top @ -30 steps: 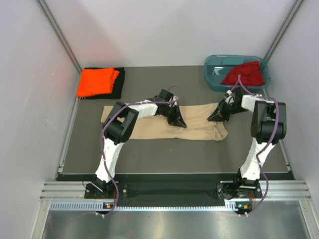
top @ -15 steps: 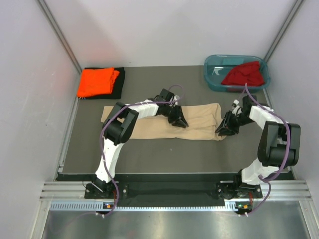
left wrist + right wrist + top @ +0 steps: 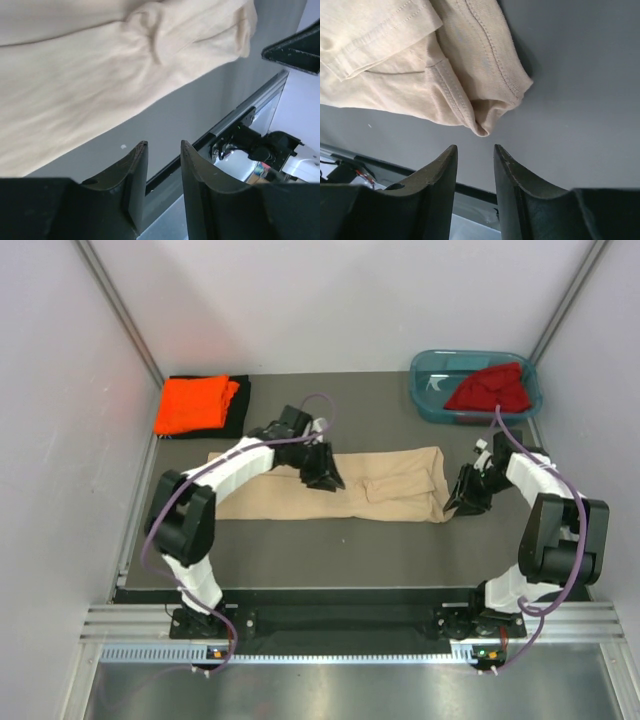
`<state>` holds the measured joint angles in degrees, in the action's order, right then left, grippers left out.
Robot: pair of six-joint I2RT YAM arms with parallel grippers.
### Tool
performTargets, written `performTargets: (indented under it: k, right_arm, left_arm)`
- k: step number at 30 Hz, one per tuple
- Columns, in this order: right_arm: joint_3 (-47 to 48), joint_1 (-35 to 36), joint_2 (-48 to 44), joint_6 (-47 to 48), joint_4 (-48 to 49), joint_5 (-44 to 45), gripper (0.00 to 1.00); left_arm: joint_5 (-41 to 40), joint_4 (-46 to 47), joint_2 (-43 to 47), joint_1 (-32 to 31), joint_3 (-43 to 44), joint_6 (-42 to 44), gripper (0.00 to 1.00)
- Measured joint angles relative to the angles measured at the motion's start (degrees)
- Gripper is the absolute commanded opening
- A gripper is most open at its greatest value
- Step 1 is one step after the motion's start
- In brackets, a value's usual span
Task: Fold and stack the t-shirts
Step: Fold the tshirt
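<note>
The beige-tan t-shirt point(image 3: 260, 502) lies folded into a long strip across the middle of the mat; it also shows in the left wrist view point(image 3: 75, 75) and the right wrist view point(image 3: 395, 75). My left gripper point(image 3: 327, 482) hovers over the strip's middle, open and empty point(image 3: 164, 146). My right gripper point(image 3: 459, 508) sits just off the strip's right end, open and empty point(image 3: 475, 148), the shirt's corner just ahead of its fingertips. The orange t-shirt point(image 3: 193, 405) lies folded on the black t-shirt point(image 3: 240, 418) at the back left. The dark red t-shirt point(image 3: 490, 388) lies crumpled in the tub.
The teal plastic tub point(image 3: 424, 390) stands at the back right corner. White walls enclose the mat on the left, back and right. A metal rail point(image 3: 350, 625) runs along the near edge by the arm bases.
My left arm swung left, its gripper sliding left along the beige shirt. My right gripper moved off the shirt's right end, toward the right and nearer side.
</note>
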<state>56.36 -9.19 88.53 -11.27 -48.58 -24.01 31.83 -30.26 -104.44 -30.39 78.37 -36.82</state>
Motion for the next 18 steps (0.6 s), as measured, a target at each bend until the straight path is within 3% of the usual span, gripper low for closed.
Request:
performTargets:
  k: [3,8,18]
  right_arm:
    - [0.0,0.13,0.59,0.7,-0.09,0.46,0.36]
    - [0.0,1.22,3.52,1.2,0.15,0.59,0.33]
    - [1.36,3.63,6.49,1.14,1.86,0.46,0.24]
  left_arm:
    - [0.0,-0.44,5.44,6.32,-7.78,1.07,0.35]
    - [-0.9,-2.62,7.08,16.68,-16.48,3.23,0.34]
    - [-1.31,-4.57,7.76,26.77,-19.37,6.99,0.26]
